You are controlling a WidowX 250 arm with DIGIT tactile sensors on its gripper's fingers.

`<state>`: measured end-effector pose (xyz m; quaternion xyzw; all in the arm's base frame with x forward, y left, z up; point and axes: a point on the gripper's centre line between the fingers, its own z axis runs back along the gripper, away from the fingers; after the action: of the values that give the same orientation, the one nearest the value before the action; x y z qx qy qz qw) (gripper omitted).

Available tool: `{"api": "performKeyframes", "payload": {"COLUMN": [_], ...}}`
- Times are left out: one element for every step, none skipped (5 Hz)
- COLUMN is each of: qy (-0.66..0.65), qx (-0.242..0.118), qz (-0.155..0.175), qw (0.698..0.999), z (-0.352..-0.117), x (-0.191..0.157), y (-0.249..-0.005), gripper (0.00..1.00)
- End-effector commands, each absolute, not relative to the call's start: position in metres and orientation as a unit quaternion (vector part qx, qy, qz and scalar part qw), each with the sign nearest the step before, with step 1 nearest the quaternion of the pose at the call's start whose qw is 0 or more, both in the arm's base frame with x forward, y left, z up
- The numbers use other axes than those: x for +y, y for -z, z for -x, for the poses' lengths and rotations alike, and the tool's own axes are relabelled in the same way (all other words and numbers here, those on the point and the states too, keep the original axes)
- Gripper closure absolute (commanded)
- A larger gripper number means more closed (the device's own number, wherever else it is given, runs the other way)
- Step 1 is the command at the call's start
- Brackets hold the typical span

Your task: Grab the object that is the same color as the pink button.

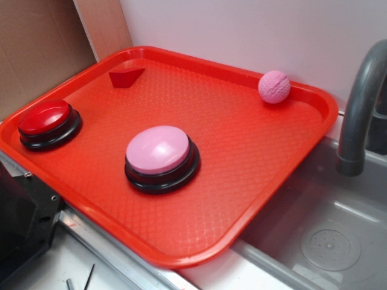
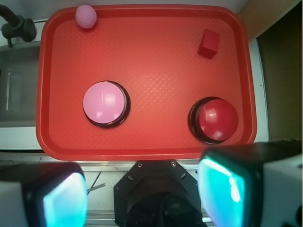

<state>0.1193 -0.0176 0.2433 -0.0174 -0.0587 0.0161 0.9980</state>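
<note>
A small pink dimpled ball [image 1: 274, 87] lies in the far right corner of the red tray [image 1: 254, 181]; in the wrist view the ball [image 2: 86, 16] is at the tray's top left corner. The large glossy pink button [image 1: 158, 151] on a black base stands mid-tray, also in the wrist view [image 2: 105, 103]. My gripper [image 2: 144, 191] is open and empty, high above the tray's near edge, its two cyan-padded fingers [image 2: 64, 201] wide apart. The gripper does not show in the exterior view.
A smaller red-domed button [image 1: 46, 121] stands at the tray's left side, and a small red wedge block [image 1: 126, 77] near its far left corner. A grey faucet [image 1: 363, 103] and sink basin [image 1: 326, 241] lie right of the tray. The black robot base [image 2: 158, 194] sits below the gripper.
</note>
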Motion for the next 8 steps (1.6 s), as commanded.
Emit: {"api": "performKeyframes", "payload": {"qy": [-0.016, 0.015, 0.002, 0.002, 0.002, 0.002, 0.048, 0.054], "qx": [-0.059, -0.135, -0.152, -0.152, -0.152, -0.152, -0.11, -0.143], "qz": [0.017, 0.015, -0.006, -0.006, -0.006, -0.006, 0.016, 0.039], "qw": [0.998, 0.991, 0.988, 0.988, 0.988, 0.988, 0.993, 0.987], "z": [-0.119, -0.169, -0.22, -0.22, -0.22, -0.22, -0.252, -0.273], "x": [-0.018, -0.034, -0.038, -0.038, -0.038, -0.038, -0.038, -0.058], "y": [-0.243, -0.222, -0.197, -0.197, -0.197, -0.197, -0.153, -0.13], "gripper": [0.0, 0.0, 0.0, 0.0, 0.0, 0.0, 0.0, 0.0]}}
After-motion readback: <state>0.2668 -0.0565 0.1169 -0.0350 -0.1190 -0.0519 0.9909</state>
